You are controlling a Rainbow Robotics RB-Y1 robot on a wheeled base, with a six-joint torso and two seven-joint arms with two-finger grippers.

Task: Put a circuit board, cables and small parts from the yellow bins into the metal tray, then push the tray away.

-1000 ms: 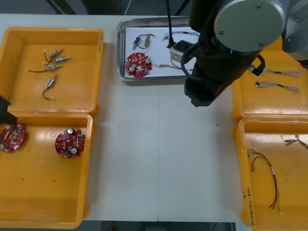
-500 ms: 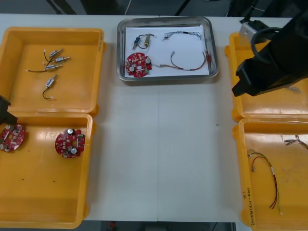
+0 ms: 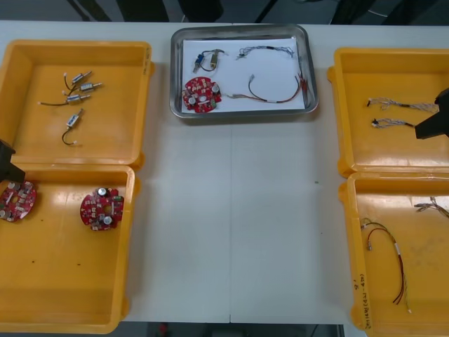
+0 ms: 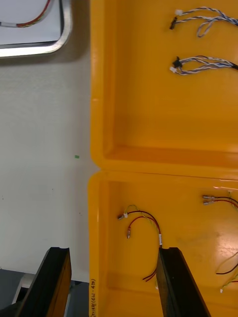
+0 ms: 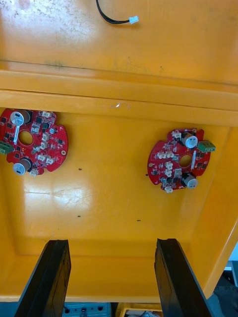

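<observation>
We logged metal tray (image 3: pixel 242 114) holding circuit board (image 3: pixel 201 94), cables (image 3: pixel 265 49), small metal part (image 3: pixel 208 60); left hand (image 5: pixel 111 245) spread over board bin (image 5: pixel 114 203), right hand (image 4: pixel 114 252) spread at cable bin (image 4: pixel 99 223) edge.

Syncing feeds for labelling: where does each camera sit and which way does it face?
Front: above the arms, looking steeply down at the table; left arm, right arm at its side edges.
Left wrist: on that arm, past the open left gripper, down at two boards.
Right wrist: likewise, past the open right gripper, at cables.
Shared: front and left wrist show both boards.
</observation>
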